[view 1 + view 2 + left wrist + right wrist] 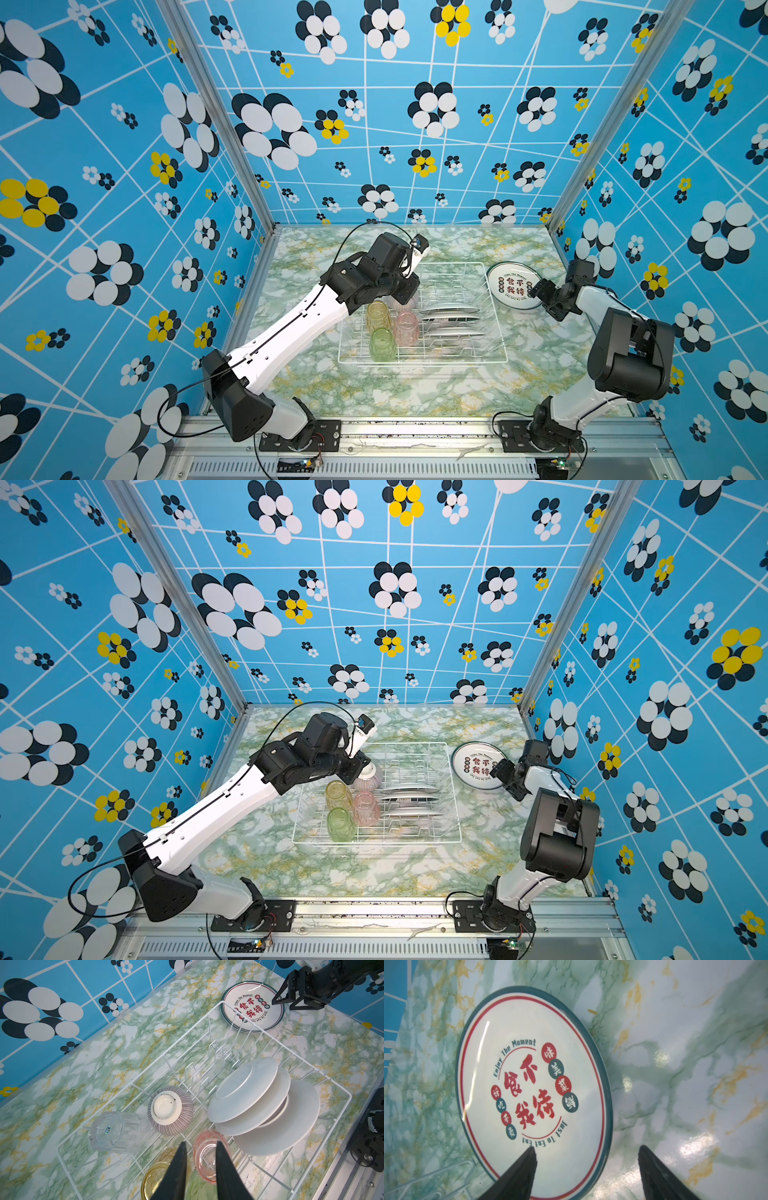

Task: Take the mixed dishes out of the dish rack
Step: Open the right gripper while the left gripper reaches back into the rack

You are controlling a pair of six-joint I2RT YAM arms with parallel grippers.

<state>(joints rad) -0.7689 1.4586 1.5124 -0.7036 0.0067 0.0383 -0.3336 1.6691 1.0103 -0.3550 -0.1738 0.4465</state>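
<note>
Your right gripper [586, 1147] hangs wide open and empty over the printed plate [533, 1084], which lies flat on the table [675, 1043] just beside the far right corner of the dish rack [424, 362]. The white plates [451, 309] standing on edge inside the rack are nearer this arm — rims running across its width. Your left gripper [201, 1142], jaws narrowly parted and empty, hovers above the pink tumbler [204, 1157] in the rack. Only the left wrist view shows the clear tumbler [116, 1132] — the left arm [291, 328] hides it from above.
</note>
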